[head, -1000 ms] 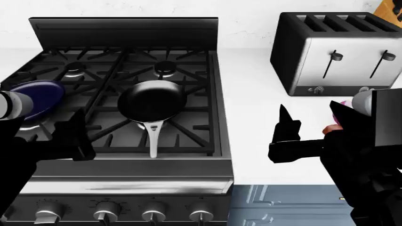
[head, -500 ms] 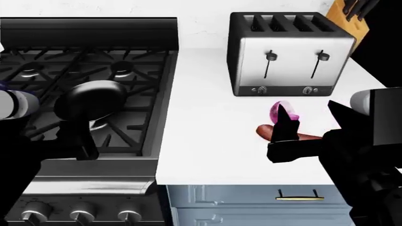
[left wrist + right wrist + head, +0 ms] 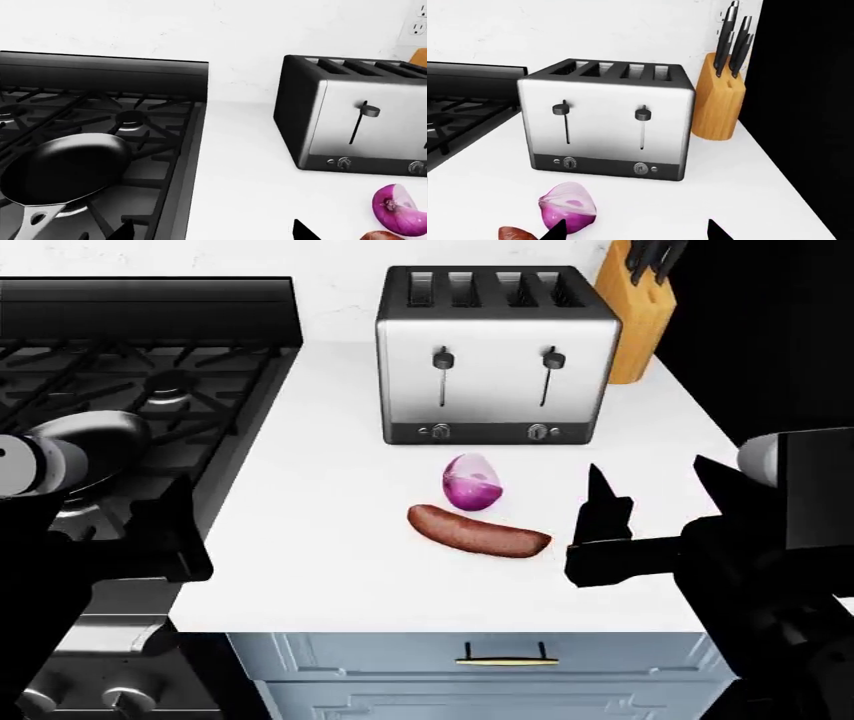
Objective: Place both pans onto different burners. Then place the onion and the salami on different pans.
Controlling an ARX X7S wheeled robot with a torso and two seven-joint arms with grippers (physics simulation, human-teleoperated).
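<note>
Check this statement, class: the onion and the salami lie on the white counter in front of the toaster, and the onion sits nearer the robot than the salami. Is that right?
Not quite. In the head view the salami sits nearer the robot; the onion lies between it and the toaster. Both do lie on the white counter in front of the toaster.
</note>
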